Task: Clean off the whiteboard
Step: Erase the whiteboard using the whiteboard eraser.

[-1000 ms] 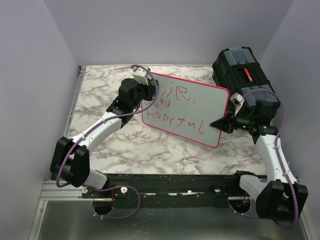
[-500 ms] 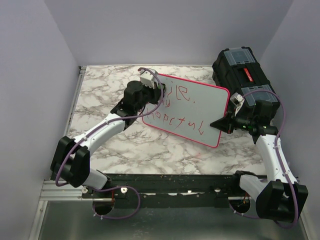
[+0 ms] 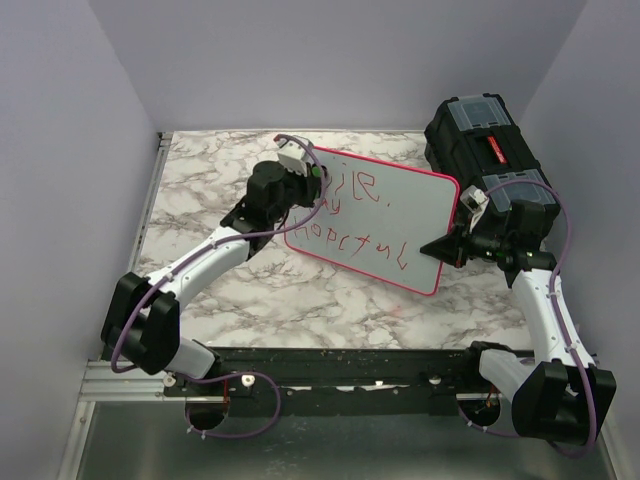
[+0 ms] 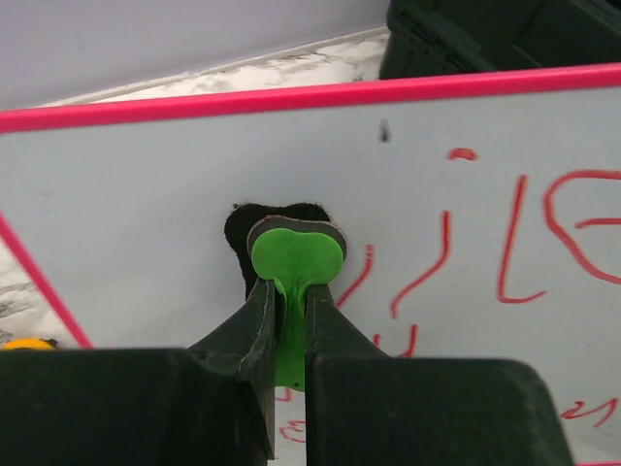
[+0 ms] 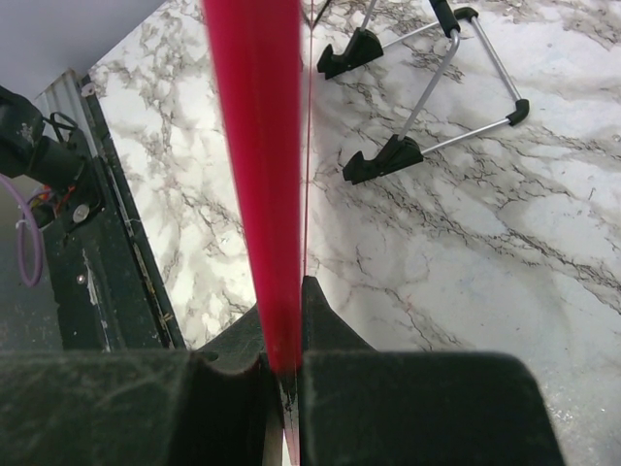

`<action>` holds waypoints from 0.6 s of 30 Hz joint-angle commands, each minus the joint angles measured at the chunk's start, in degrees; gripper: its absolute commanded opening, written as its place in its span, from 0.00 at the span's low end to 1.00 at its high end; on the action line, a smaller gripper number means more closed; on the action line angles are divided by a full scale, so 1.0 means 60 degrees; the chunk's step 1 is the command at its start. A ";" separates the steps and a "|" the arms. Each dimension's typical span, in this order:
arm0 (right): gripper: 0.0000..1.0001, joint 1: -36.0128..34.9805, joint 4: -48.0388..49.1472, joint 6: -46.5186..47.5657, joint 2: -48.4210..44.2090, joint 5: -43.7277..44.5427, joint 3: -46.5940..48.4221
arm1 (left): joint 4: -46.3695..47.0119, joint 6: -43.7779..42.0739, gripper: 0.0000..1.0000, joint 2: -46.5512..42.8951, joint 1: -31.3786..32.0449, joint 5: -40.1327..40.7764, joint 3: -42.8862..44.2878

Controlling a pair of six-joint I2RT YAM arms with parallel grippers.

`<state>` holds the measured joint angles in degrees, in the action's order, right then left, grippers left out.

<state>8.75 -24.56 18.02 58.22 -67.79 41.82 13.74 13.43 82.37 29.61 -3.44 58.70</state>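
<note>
Large white, pink-rimmed rectangular whiteboard (image 3: 385, 215) propped mid-bench, near a black plastic toolbox (image 3: 485, 140).
Left gripper (image 4: 289, 291) is clamped on a small green eraser (image 4: 296, 252) pressed against the board's upper left; right gripper (image 5: 283, 335) pinches the board's right rim above the marble-patterned bench (image 3: 200, 190).

The large rectangular white whiteboard with a pink rim (image 3: 385, 225) stands propped mid-bench on the marble-patterned bench (image 3: 200, 180), between my claws. My left claw (image 4: 289, 301) presses a small green-handled felt eraser (image 4: 296, 254) on its upper left face. My right claw (image 3: 440, 245) pinches its right edge. The black plastic toolbox (image 3: 480, 140) sits behind, far right.
</note>
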 commanded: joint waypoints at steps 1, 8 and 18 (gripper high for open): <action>0.01 -0.0051 0.0343 0.0659 -0.0051 -0.0157 0.0099 | 0.0031 -0.0041 0.00 0.0114 0.0779 0.0175 -0.0052; 0.01 -0.0041 0.0342 0.0669 -0.0064 -0.0168 0.0112 | -0.0090 -0.0306 0.00 0.0016 0.0627 0.0500 -0.0243; 0.01 -0.0050 0.0343 0.0673 -0.0070 -0.0186 0.0108 | -0.0251 -0.0255 0.00 -0.0311 -0.0358 0.0053 -0.0238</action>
<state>8.75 -24.60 18.06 58.24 -67.79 41.82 13.52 12.80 81.93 28.08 -2.42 57.32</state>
